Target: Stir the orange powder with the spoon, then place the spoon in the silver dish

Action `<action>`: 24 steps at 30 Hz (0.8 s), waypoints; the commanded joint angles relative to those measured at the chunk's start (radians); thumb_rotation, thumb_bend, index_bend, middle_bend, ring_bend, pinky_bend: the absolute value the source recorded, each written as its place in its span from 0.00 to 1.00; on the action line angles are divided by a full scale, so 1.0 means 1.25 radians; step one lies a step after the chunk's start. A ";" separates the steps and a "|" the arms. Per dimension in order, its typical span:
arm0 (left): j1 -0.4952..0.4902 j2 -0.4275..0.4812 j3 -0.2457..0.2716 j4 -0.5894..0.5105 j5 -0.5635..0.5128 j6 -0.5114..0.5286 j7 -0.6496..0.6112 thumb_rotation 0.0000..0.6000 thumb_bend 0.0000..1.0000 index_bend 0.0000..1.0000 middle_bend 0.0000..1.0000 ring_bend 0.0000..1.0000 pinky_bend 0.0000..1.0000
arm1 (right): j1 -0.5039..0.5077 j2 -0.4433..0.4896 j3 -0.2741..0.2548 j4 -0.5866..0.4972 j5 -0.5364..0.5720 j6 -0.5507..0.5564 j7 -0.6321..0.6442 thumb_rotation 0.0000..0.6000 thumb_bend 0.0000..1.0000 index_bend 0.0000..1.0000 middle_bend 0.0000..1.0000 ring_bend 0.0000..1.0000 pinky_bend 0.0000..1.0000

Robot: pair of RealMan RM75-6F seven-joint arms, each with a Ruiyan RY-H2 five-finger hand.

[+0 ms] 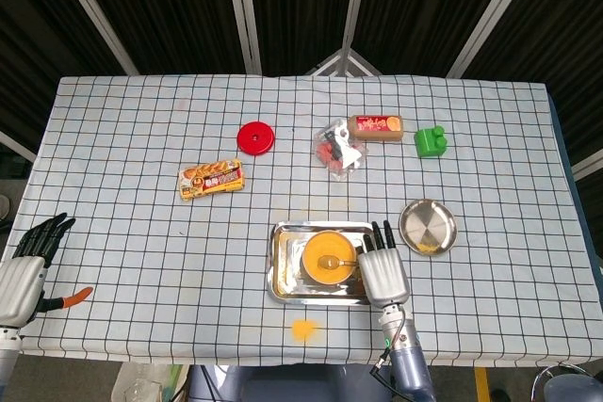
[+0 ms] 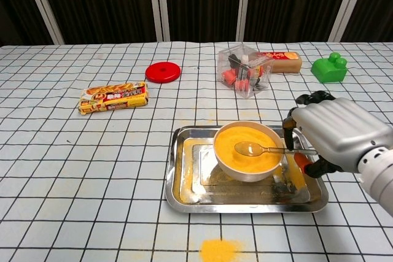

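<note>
A white bowl of orange powder [image 2: 249, 150] [image 1: 326, 256] stands in a steel tray [image 2: 184, 179] [image 1: 279, 270]. My right hand [image 2: 334, 134] [image 1: 382, 268] holds the spoon [image 2: 264, 149] by its handle at the tray's right side. The spoon's bowl, dusted orange, hovers just over the powder. The round silver dish [image 1: 428, 226] lies on the table to the right of the tray, with some orange powder at its near rim; the chest view does not show it. My left hand [image 1: 24, 270] hangs at the table's left edge, fingers spread, holding nothing.
Spilled orange powder [image 2: 220, 250] lies in front of the tray. Further back are a snack packet [image 2: 113, 97], a red lid [image 2: 163, 72], a clear box of small items [image 2: 244, 69], a brown packet [image 2: 281, 61] and a green block [image 2: 330, 67]. The thumb of my left hand has an orange tip.
</note>
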 commanded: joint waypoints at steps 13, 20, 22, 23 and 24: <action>0.000 0.000 0.000 0.000 0.000 0.000 0.000 1.00 0.00 0.00 0.00 0.00 0.00 | -0.001 0.002 -0.001 0.003 -0.013 0.002 0.003 1.00 0.51 0.52 0.43 0.29 0.07; 0.000 0.000 0.000 0.000 0.000 0.000 -0.001 1.00 0.00 0.00 0.00 0.00 0.00 | -0.002 0.003 -0.003 0.005 -0.018 0.001 0.004 1.00 0.51 0.55 0.50 0.38 0.13; 0.000 0.000 0.000 0.000 0.000 0.000 -0.001 1.00 0.00 0.00 0.00 0.00 0.00 | -0.002 0.003 -0.003 0.005 -0.019 0.001 0.004 1.00 0.51 0.56 0.51 0.40 0.19; 0.000 0.000 0.000 0.000 0.000 0.000 -0.001 1.00 0.00 0.00 0.00 0.00 0.00 | -0.002 0.004 -0.003 0.005 -0.021 0.001 0.004 1.00 0.51 0.57 0.52 0.41 0.22; 0.000 0.000 0.000 0.000 0.000 0.000 -0.001 1.00 0.00 0.00 0.00 0.00 0.00 | -0.002 0.004 -0.003 0.005 -0.023 0.001 0.005 1.00 0.51 0.57 0.52 0.41 0.25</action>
